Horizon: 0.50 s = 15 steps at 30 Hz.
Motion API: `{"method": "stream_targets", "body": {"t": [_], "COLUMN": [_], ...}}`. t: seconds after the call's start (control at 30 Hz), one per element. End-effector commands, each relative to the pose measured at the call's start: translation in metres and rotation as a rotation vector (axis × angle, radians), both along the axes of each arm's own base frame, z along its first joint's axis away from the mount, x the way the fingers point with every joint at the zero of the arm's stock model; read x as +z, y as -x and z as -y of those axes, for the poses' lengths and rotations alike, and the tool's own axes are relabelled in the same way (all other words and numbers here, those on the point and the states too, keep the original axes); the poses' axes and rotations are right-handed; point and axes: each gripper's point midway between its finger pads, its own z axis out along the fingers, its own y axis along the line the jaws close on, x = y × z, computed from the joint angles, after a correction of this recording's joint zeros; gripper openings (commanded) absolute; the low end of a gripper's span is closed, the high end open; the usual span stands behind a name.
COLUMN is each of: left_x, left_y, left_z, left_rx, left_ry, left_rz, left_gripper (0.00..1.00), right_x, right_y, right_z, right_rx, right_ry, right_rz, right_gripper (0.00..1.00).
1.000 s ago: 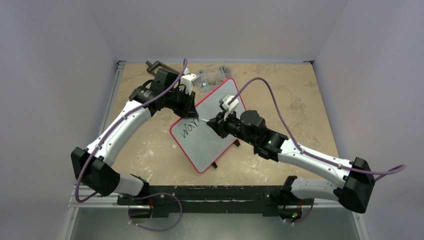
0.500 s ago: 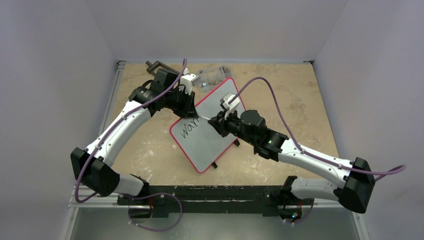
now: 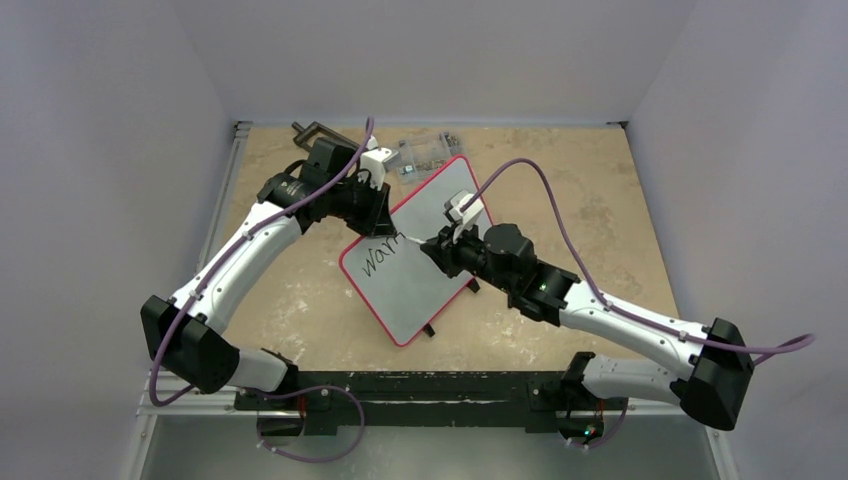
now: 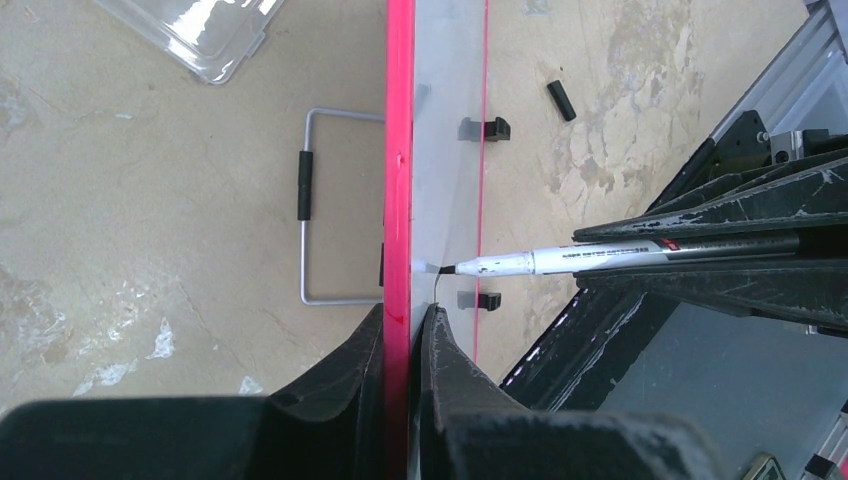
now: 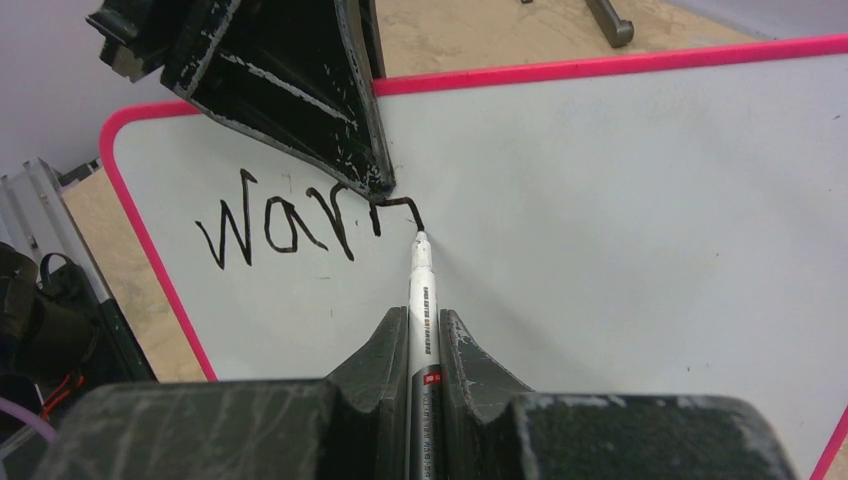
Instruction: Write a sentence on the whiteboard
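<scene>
The whiteboard (image 3: 420, 275), white with a red rim, stands tilted mid-table. My left gripper (image 3: 383, 215) is shut on its upper left rim (image 4: 399, 200), one finger on each face. My right gripper (image 3: 432, 244) is shut on a white marker (image 5: 421, 300) whose black tip touches the board face. The sentence (image 5: 300, 220) reads "war" plus the first arch of another letter, just below the left gripper's fingers (image 5: 300, 80). The marker (image 4: 560, 260) also shows in the left wrist view, tip on the board.
A clear plastic box of small parts (image 3: 425, 150) lies behind the board. A wire handle (image 4: 320, 205) lies on the table behind the board. Small black feet (image 4: 490, 128) and a loose black piece (image 4: 561, 100) lie nearby. A metal frame (image 3: 420, 385) runs along the near edge.
The right gripper has shifted slightly right and down with the marker, and the stroke after "war" has grown. The left arm and the board have not moved.
</scene>
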Motion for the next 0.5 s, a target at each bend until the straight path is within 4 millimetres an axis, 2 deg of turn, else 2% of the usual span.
{"method": "stream_targets", "body": {"t": [0.0,0.23,0.47], "left_x": [-0.026,-0.026,-0.026], "left_y": [-0.017,-0.017,-0.017], "left_z": [-0.050,-0.050,-0.050], "left_rx": [0.093,0.092,0.091], "left_ry": [-0.270,-0.269,-0.268], "left_rz": [0.080,0.079,0.078], "left_gripper": [0.00,0.00,0.00], "right_x": [-0.005,0.000,0.019], "right_y": [0.002,0.001,-0.008], "right_z": [0.008,0.006,0.001], "right_rx": [-0.016,-0.013,-0.027], "right_ry": [-0.001,-0.006,-0.017], "right_rz": [-0.013,-0.006,0.028], "right_gripper": [0.00,0.00,0.00]}}
